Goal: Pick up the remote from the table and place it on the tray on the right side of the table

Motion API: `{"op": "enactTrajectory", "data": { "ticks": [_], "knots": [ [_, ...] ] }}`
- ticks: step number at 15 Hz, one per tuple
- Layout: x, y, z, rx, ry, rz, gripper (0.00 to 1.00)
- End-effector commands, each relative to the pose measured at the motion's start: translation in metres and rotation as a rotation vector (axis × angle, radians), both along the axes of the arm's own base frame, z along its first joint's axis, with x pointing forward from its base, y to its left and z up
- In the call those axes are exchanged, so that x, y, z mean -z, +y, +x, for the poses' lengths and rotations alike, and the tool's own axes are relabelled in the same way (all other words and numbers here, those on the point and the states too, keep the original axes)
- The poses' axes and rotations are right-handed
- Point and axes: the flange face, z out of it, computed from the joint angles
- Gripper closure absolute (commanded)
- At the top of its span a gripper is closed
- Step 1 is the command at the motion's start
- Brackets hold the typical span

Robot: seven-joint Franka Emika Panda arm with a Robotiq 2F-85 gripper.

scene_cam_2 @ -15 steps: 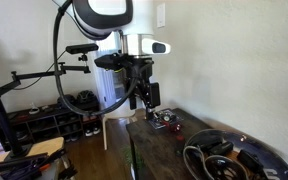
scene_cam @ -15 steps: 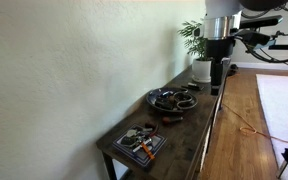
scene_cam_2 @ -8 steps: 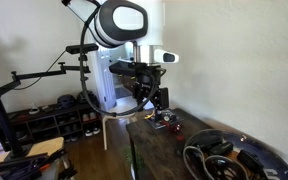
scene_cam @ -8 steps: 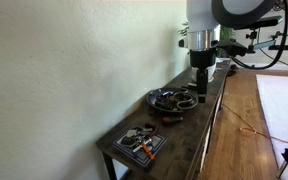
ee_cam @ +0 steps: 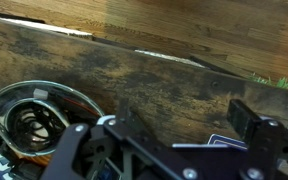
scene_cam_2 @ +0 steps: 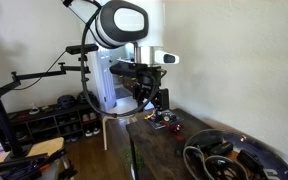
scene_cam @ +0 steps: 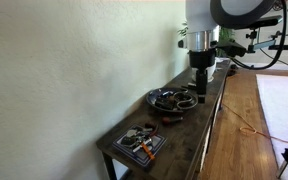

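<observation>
In an exterior view my gripper (scene_cam: 200,88) hangs by the tray (scene_cam: 172,99), well off the remote (scene_cam: 171,118), which lies midway along the surface (scene_cam: 192,125). In an exterior view the gripper (scene_cam_2: 155,100) looks spread apart and empty. In the wrist view the tray (ee_cam: 54,90) sits off to the left (cluttered). Dropping here would strike bare tabletop, and the flat remote could skid toward the open edge.

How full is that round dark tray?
Not empty: the tray holds at least a coiled cable, clearest in the wrist view.
</observation>
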Motion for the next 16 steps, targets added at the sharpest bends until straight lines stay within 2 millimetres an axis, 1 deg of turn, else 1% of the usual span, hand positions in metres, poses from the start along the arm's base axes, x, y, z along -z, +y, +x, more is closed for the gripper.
{"op": "enactTrajectory", "data": {
  "ticks": [1, 9, 12, 16],
  "knots": [
    [0.014, 0.002, 0.016, -0.037, 0.001, 0.001, 0.0],
    [0.054, 0.008, 0.074, -0.154, -0.015, 0.021, 0.0],
    [0.07, 0.012, 0.09, -0.185, -0.013, 0.025, 0.0],
    [0.087, 0.021, 0.108, -0.225, -0.003, 0.041, 0.0]
  ]
}}
